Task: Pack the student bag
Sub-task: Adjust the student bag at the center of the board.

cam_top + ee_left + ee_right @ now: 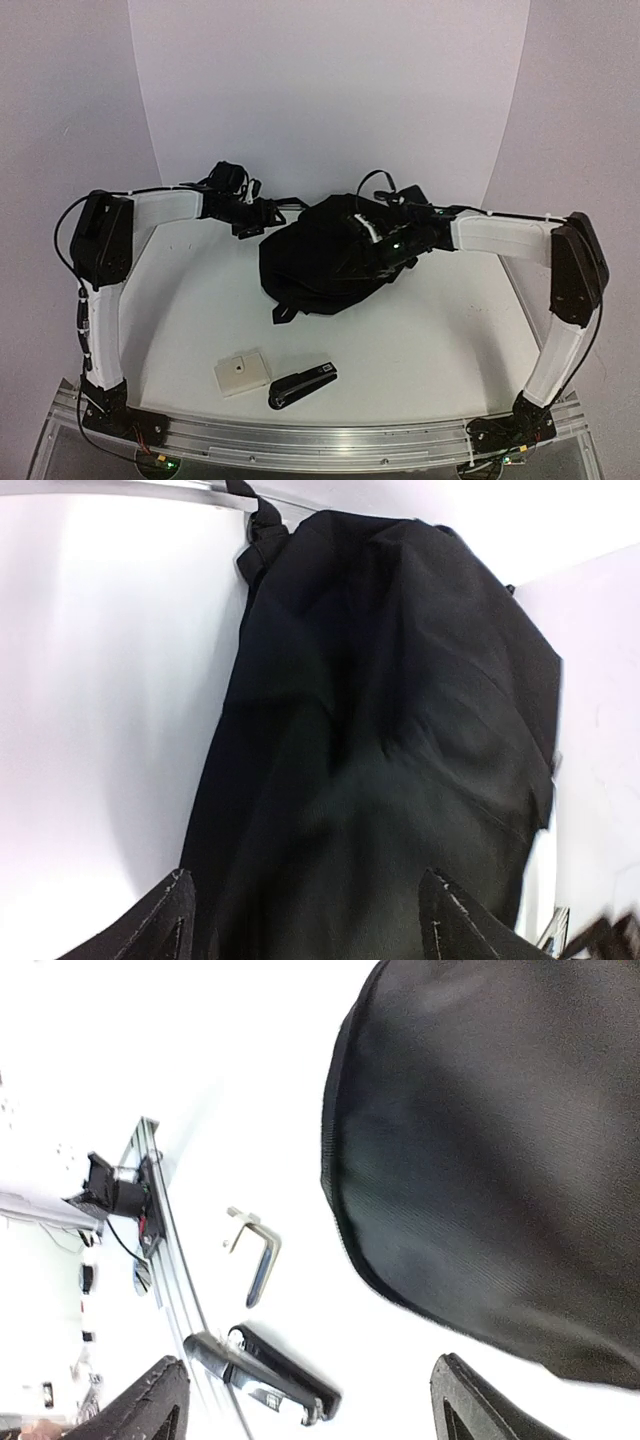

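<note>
Black, soft fabric slumped in a heap: from the top camera the student bag (pixel 330 255) lies toward the back middle of the table (pixel 440 330), a strap (pixel 283 312) trailing from its near left corner, while a stapler (pixel 302 384) and a small beige box (pixel 242 372) sit well apart from it at the near edge. It looks limp and light, likely to sag and fold rather than keep its shape, so a pinch on a seam, strap or zipper edge should hold better than the smooth panel. In the left wrist view the left gripper (pixel 308 880) stands wide open, with bag cloth filling the space ahead of it; nothing looks clamped. In the right wrist view the right gripper (pixel 310 1360) is likewise spread wide and empty. The bag's rounded edge is up and to the right, and the tabletop and the stapler show between the fingers.
</note>
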Tool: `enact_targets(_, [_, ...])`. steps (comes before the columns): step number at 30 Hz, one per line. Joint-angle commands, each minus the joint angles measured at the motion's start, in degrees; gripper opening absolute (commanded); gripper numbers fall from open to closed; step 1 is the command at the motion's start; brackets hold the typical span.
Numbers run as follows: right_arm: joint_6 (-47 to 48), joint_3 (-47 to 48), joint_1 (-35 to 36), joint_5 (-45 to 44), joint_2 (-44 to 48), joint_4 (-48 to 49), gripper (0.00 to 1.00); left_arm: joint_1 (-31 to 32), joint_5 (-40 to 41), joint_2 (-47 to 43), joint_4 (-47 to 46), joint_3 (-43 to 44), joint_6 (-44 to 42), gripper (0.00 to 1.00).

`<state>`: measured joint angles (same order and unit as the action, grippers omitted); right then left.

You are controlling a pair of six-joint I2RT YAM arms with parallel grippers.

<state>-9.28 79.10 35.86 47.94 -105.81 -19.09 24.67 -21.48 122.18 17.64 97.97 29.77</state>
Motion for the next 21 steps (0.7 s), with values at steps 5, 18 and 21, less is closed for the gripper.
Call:
enact_targets(5, [-0.7, -6.7, -15.7, -3.8, 9.1, -0.2, 0.8, 5.4, 7.3, -21.4, 1.3, -11.8, -6.5, 0.81])
enact_targets(18, [-6.4, 1.5, -20.0, -0.4, -9.7, -0.1, 0.74, 27.6, 6.8, -15.9, 4.5, -15.0, -10.7, 0.64])
enact_targets(21, [-9.0, 0.1, -19.1, 2.7, -10.8, 2.9, 0.74, 28.9, 6.5, -13.1, 4.5, -13.4, -10.0, 0.59])
